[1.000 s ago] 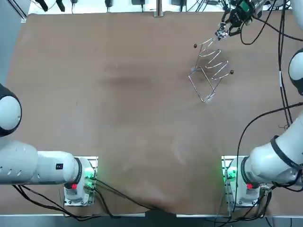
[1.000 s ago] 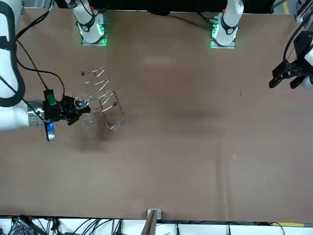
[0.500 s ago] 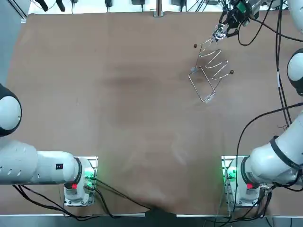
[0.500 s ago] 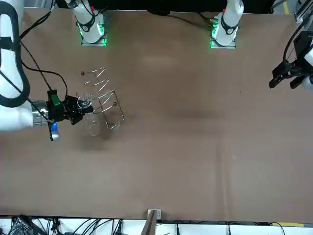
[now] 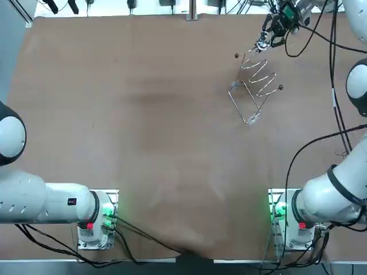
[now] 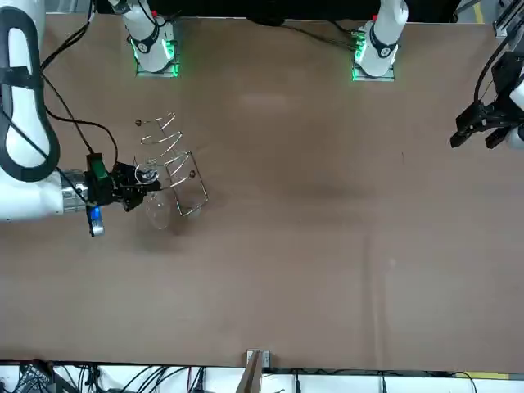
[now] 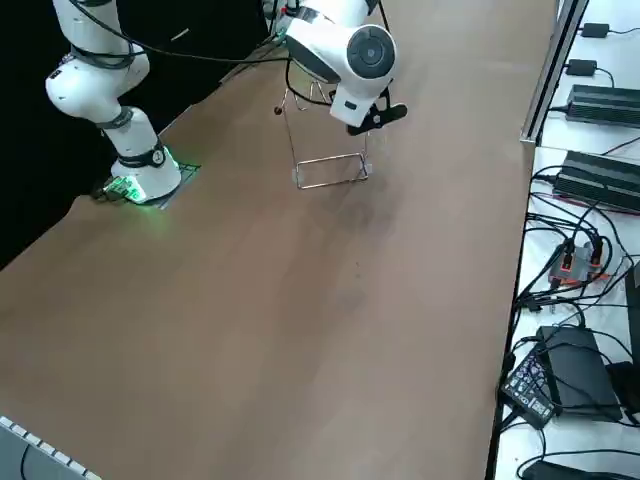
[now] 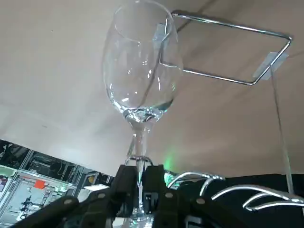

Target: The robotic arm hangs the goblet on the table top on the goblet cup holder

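Holding the goblet (image 8: pixel 140 76) by its stem in the right gripper (image 8: pixel 139 175), jaws clamped, just beside the cup holder (image 6: pixel 173 155). Clear in wrist view only; faint from overhead.

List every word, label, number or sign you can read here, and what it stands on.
No text can be read.
Small dark label on the parked left arm: too small to read.
The right pincer, shut on the goblet stem beside the holder, shows no writing.

Brown table (image 7: pixel 300 330); black boxes (image 7: pixel 605 102), cables (image 7: pixel 575 262) on white ledge (image 7: pixel 535 320).
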